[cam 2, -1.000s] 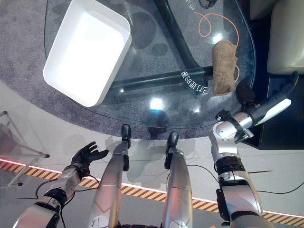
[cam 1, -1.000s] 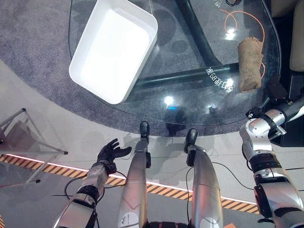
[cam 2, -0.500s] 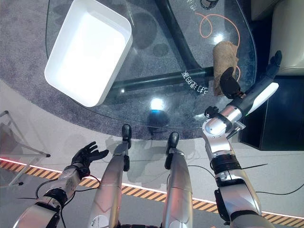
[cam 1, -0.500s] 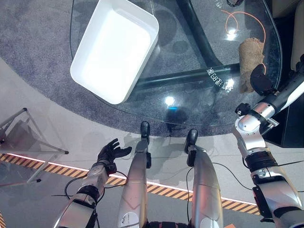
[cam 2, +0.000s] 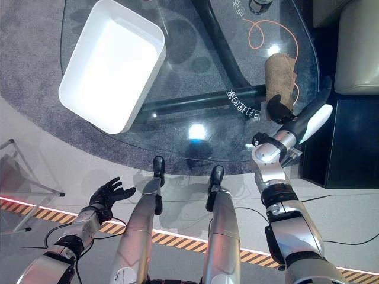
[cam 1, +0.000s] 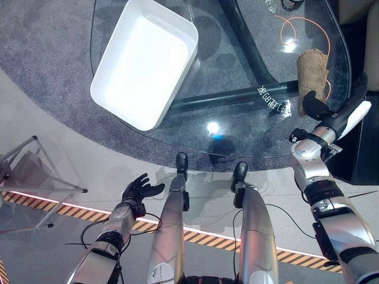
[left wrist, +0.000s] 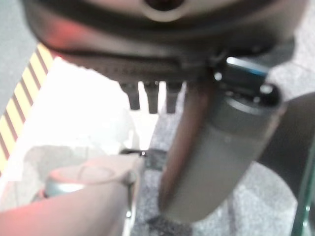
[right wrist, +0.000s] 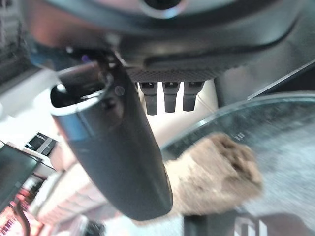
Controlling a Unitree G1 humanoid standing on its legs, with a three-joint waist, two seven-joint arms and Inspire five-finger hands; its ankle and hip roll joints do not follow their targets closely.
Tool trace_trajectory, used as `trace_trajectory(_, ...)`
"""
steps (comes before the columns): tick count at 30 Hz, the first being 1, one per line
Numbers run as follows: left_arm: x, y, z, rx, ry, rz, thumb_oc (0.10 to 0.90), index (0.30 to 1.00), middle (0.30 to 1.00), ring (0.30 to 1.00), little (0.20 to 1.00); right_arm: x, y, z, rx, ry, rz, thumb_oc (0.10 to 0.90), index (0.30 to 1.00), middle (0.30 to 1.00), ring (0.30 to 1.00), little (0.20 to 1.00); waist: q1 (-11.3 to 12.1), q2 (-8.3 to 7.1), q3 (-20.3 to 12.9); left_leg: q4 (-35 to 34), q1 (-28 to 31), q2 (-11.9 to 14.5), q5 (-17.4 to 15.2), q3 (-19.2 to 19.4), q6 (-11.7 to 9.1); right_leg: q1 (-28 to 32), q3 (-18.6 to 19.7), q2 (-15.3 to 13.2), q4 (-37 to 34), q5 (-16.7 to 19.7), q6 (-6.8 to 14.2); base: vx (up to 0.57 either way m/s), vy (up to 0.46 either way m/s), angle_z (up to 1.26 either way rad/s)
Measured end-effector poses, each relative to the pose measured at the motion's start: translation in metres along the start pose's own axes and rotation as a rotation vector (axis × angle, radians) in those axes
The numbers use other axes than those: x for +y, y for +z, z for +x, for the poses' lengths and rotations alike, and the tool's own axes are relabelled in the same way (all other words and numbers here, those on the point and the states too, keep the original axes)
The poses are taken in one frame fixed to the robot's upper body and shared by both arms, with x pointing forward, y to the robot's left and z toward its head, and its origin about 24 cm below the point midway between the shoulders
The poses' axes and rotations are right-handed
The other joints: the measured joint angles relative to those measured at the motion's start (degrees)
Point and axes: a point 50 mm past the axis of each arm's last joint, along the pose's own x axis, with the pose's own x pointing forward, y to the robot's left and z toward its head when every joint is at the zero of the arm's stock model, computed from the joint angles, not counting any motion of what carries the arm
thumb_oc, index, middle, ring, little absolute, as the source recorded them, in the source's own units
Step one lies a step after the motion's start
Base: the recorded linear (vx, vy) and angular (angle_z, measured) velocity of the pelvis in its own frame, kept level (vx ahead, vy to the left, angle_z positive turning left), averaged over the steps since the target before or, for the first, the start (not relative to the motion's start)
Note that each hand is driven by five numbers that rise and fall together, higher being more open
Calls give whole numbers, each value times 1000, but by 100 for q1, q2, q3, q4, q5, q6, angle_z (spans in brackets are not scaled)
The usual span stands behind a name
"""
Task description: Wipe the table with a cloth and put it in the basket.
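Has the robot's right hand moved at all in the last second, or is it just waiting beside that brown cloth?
Yes. The right hand has come in over the glass table edge to the near end of the brown cloth.

Bright overhead light, glare spots on glass table [cam 1: 237,127], wrist views blurry

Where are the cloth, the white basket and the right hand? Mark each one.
cloth [cam 1: 312,68]: left eye view, middle of the brown roll.
white basket [cam 1: 185,56]: left eye view, its right rim.
right hand [cam 2: 278,110]: right eye view, the dark hand at the cloth's near end.
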Motion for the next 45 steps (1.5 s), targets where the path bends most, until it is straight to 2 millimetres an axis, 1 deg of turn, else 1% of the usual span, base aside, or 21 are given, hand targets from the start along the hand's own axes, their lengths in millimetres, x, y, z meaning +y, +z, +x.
trace_trajectory(1, 0, 0, 0, 0, 0, 0, 800, 900, 900, 900, 900, 0, -1, 0, 7, 7, -1, 800, 900, 900, 900, 900, 10, 1, 0, 0, 2, 0, 2, 0, -3, 0, 0, 0, 7, -1, -1, 0, 0, 0)
trace_trajectory(3, 0, 0, 0, 2, -2, 4, 800, 900, 900, 900, 900, 3, -8, -1, 49, 52, -35, 800, 900, 900, 900, 900, 108, 12, -4, -13, 31, 1, 7, -4, -11, 0, -1, -4, 49, -31, -24, 0, 0, 0)
trace_trajectory(5, -1, -1, 0, 6, -3, 9, 800, 900, 900, 900, 900, 4, -9, -1, 57, 64, -45, 800, 900, 900, 900, 900, 128, 29, -4, -28, 37, 1, 10, -8, -6, 0, -5, -5, 58, -48, -51, 0, 0, 0)
trace_trajectory(12, -3, -3, 0, 13, -13, 28, 800, 900, 900, 900, 900, 6, -8, 8, 100, 88, -74, 800, 900, 900, 900, 900, 109, 33, -5, -111, 76, 1, 62, -19, 3, 8, -22, -9, 67, -48, -52, 0, 0, 0)
trace_trajectory(16, -4, -3, 0, 14, -18, 33, 800, 900, 900, 900, 900, 5, -9, 15, 133, 113, -135, 800, 900, 900, 900, 900, 121, 36, -5, -111, 79, 1, 83, -67, -30, 28, -62, -10, 81, -56, -43, 7, -8, 3)
trace_trajectory(23, -4, -3, 0, 17, -19, 35, 800, 900, 900, 900, 900, 2, -11, 19, 154, 101, -161, 800, 900, 900, 900, 900, 194, 48, -5, -108, 102, 0, 90, -72, -42, 45, -63, -13, 104, -61, -44, 0, 0, 0)
trace_trajectory(26, -4, -3, 0, 19, -19, 36, 800, 900, 900, 900, 900, -1, -12, 21, 161, 91, -176, 800, 900, 900, 900, 900, 253, 73, -2, -108, 115, 1, 93, -83, -46, 49, -69, -15, 133, -88, -78, 0, 0, 0)
trace_trajectory(29, -4, -5, 0, 38, -20, 38, 800, 900, 900, 900, 900, 0, -10, 23, 164, 83, -185, 800, 900, 900, 900, 900, 247, 111, 2, -110, 115, 1, 93, -87, -39, 49, -73, -15, 138, -99, -62, 0, 0, 0)
trace_trajectory(33, -4, -6, 0, 40, -20, 39, 800, 900, 900, 900, 900, -1, -9, 25, 177, 65, -199, 800, 900, 900, 900, 900, 251, 121, -1, -116, 114, 2, 98, -96, -39, 49, -80, -15, 141, -104, -54, 0, 0, 0)
trace_trajectory(34, -4, -5, 0, 40, -22, 40, 800, 900, 900, 900, 900, -2, -9, 25, 178, 62, -204, 742, 851, 851, 851, 842, 251, 122, -1, -116, 114, 1, 98, -96, -39, 50, -80, -15, 141, -104, -54, 0, 0, 0)
trace_trajectory(36, -4, -5, 0, 39, -22, 40, 800, 900, 900, 900, 900, -2, -10, 25, 177, 60, -206, 531, 669, 669, 669, 631, 251, 122, 0, -116, 114, 1, 101, -96, -44, 50, -81, -15, 141, -103, -56, 0, 0, 0)
trace_trajectory(37, -5, -5, 0, 38, -22, 40, 800, 900, 900, 900, 900, -2, -9, 25, 178, 55, -215, 100, 300, 300, 300, 200, 251, 122, 0, -116, 114, 1, 110, -101, -57, 52, -85, -16, 145, -94, -66, 0, 0, 0)
trace_trajectory(45, -5, -4, 0, 37, -24, 41, 800, 900, 900, 900, 900, -9, -7, 33, 196, 13, -260, 100, 300, 300, 300, 200, 247, 122, 0, -114, 115, 2, 115, -132, -65, 69, -117, -17, 146, -90, -61, 0, 0, 0)
